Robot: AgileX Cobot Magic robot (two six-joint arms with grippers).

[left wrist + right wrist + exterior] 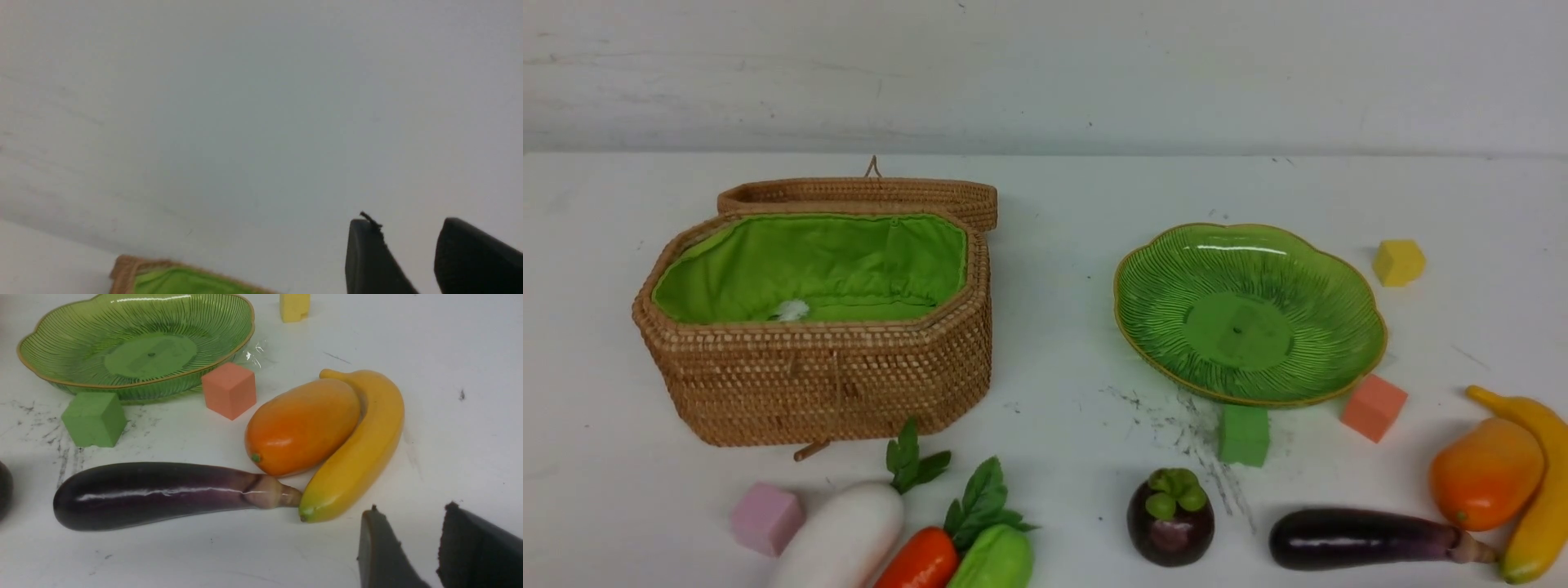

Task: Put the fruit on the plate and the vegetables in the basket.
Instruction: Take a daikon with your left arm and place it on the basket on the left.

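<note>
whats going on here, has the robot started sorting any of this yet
Nothing is sorted yet. The basket stands open with no vegetables in it, and the plate is bare. The mangosteen, mango, banana, eggplant, radish, carrot and leafy vegetable lie on the table. The left gripper and right gripper have their fingers apart, holding nothing.

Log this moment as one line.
stage: nothing sorted yet | brown wicker basket: lid open | ribbed green plate: empty | left tool: open, empty | right tool: open, empty

Table (1054, 245) (scuffed white): basket (833, 376), plate (1298, 286), eggplant (1356, 539), mango (1486, 474).
</note>
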